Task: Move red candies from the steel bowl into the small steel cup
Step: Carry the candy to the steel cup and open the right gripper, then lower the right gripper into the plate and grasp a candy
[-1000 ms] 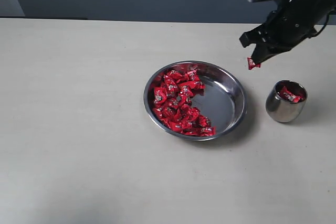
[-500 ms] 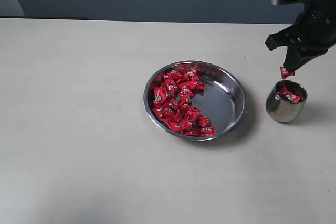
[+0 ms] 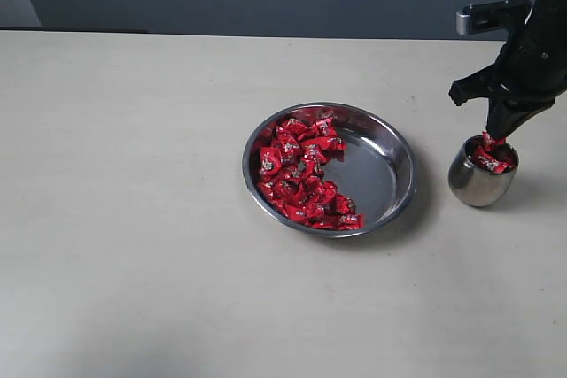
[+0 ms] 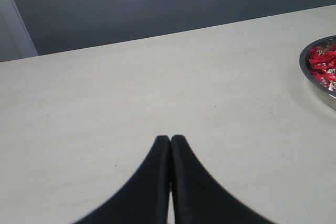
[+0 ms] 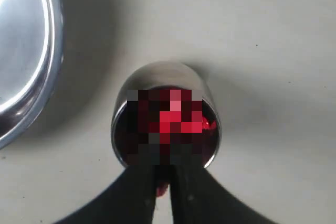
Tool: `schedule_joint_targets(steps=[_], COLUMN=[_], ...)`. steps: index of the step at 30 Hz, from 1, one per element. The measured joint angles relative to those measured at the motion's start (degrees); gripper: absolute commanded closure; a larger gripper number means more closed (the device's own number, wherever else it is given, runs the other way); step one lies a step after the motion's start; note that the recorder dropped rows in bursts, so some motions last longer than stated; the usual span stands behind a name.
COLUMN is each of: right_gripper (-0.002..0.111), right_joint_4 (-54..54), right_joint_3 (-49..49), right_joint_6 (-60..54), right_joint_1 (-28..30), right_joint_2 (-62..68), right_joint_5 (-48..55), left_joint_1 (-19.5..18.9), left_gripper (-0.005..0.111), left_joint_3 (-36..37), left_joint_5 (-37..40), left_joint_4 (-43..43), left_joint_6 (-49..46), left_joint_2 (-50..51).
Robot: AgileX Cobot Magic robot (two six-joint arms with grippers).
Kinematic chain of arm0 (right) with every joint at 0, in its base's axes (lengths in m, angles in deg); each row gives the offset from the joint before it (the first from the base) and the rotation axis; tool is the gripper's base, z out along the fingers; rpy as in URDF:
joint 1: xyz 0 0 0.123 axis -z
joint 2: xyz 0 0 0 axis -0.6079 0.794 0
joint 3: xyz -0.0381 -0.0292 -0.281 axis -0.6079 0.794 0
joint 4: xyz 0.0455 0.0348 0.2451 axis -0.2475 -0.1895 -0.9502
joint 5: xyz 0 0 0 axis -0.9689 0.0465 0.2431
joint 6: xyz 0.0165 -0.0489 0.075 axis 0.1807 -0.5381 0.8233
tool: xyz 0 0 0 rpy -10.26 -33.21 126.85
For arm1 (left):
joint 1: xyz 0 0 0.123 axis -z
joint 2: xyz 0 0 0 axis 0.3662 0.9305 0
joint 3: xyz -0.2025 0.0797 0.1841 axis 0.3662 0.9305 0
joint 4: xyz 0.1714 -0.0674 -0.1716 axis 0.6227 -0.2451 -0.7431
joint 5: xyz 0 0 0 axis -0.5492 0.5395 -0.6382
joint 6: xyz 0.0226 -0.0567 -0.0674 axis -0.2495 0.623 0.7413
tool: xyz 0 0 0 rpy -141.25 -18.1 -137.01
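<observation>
R claw (image 3: 490, 130) hangs right over the cup (image 3: 478, 185), tips at its mouth, fingers nearly pressed together w/ one red candy (image 3: 486, 140) pinched between them. More red ones lie inside the cup. Cup stands upright on table (image 3: 133, 174), near the bowl (image 3: 379, 179) but apart from it. Candies (image 3: 297, 170) are piled in the bowl's left half; the rest is bare steel. L claw (image 4: 170, 139) is pressed shut, empty, over bare table, well away from the cup.
</observation>
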Motion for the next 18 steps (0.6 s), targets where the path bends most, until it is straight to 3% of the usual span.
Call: schedule_joint_targets(steps=[1,3,11,18], right_gripper=[0.076,0.07,0.07,0.07], right_joint_4=[0.0,0.1,-0.6,-15.8], right_joint_3=[0.0,0.0,0.0,0.0], right_joint_6=[0.0,0.0,0.1,-8.1], right_joint_1=[0.0,0.0,0.0,-3.2], right_joint_2=[0.1,0.1,0.1,0.1], right_joint_5=[0.0,0.0,-0.5,-3.6], left_joint_1=[0.0,0.0,0.0,0.0], left_gripper=[0.106,0.106,0.106,0.106], left_joint_3=[0.0,0.0,0.0,0.0], left_joint_5=[0.0,0.0,0.0,0.0], left_joint_4=[0.0,0.0,0.0,0.0], left_joint_6=[0.0,0.0,0.0,0.0], left_joint_2=[0.0,0.0,0.0,0.0])
